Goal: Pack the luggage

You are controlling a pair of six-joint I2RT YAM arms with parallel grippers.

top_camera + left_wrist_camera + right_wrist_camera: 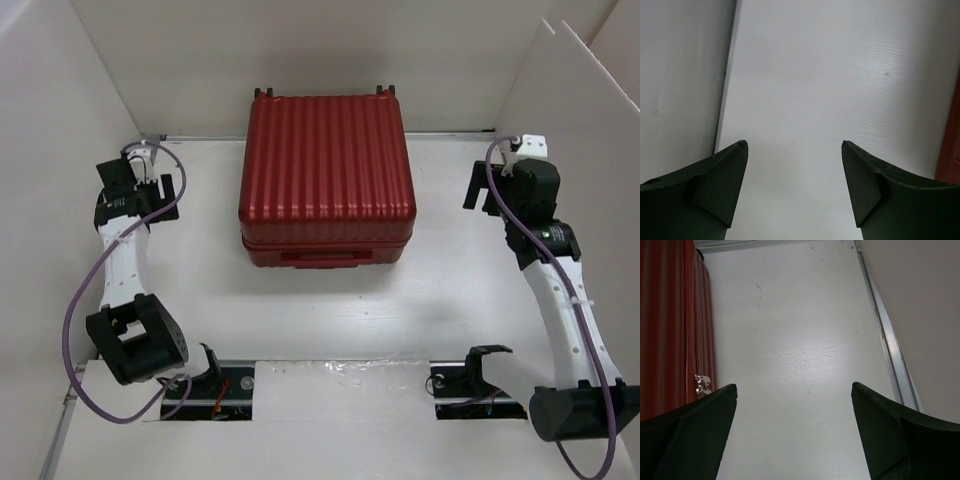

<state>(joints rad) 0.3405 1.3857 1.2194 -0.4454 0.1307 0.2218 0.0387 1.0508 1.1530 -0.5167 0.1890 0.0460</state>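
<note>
The luggage (327,180) lies shut on the worktop (330,310), right of the left gripper (795,145) and left of the right gripper (795,386). Both grippers are wide and hold nothing. Any lid work likely needs both sides met evenly, so the shell does not slide.

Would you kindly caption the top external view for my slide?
Closed luggage lies flat on the table, left gripper and right gripper open on either side.
</note>
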